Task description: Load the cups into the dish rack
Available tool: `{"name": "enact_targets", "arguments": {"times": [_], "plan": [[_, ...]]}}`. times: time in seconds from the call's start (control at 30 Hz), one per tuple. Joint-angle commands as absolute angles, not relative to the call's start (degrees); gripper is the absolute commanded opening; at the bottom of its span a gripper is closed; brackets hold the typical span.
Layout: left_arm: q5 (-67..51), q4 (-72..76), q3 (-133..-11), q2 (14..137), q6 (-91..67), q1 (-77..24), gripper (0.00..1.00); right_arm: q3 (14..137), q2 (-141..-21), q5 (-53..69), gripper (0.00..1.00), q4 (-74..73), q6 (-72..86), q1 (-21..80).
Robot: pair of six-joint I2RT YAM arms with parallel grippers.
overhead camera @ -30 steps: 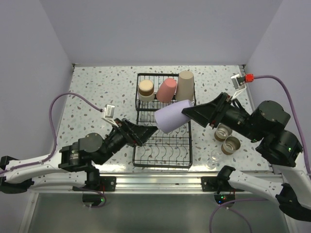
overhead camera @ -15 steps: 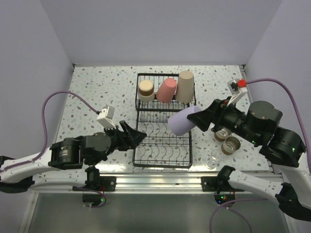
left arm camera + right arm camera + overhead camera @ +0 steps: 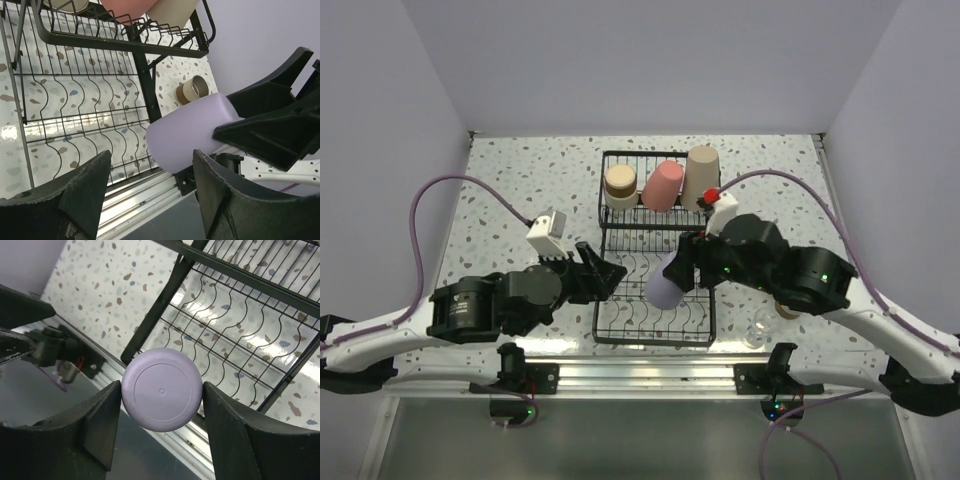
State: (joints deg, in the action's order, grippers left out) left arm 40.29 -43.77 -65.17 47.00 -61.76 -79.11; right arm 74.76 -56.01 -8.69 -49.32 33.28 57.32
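Note:
The black dish rack point(image 3: 603, 300) stands mid-table. In its raised basket sit a short tan-brown cup point(image 3: 620, 183), a pink cup point(image 3: 662, 185) and a tall beige cup point(image 3: 701, 177). My right gripper point(image 3: 682, 270) is shut on the lavender cup point(image 3: 665, 287), tilted mouth-down over the lower tines. The right wrist view shows the cup's round base point(image 3: 162, 389) squeezed between both fingers. My left gripper point(image 3: 612, 272) is open just left of it, above the rack's left edge; its fingers point(image 3: 85, 190) hold nothing, and the lavender cup point(image 3: 192, 130) lies beyond them.
A tan-brown cup point(image 3: 192, 90) lies on the table right of the rack, mostly hidden under my right arm in the top view. A tiny clear glass point(image 3: 757, 330) stands near the front edge. The metal rail point(image 3: 650, 375) runs along the near side.
My right arm swung the lavender cup left and down, from level above the rack's middle to mouth-down over the lower tines. The left gripper drew back slightly to the left, away from the cup.

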Motion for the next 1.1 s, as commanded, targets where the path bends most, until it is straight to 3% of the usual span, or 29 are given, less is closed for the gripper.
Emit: {"name": "enact_targets", "arguments": {"times": [0.0, 0.13, 0.6, 1.07], "plan": [[43.2, -41.7, -67.9, 48.0, -58.6, -78.9, 0.7, 79.2, -62.9, -20.1, 0.0, -45.3, 28.9, 65.1], [44.6, -42.4, -69.7, 47.6, -58.0, -78.9, 0.7, 81.4, -71.2, -28.8, 0.0, -45.0, 26.9, 71.4], [47.9, -48.4, -72.9, 44.9, -59.4, -78.9, 0.7, 71.4, -80.8, -36.0, 0.0, -23.3, 23.0, 71.6], [48.3, -52.3, -76.2, 45.3, -58.6, -78.9, 0.7, 72.5, -93.3, -44.7, 0.0, -18.5, 27.5, 71.6]]}}
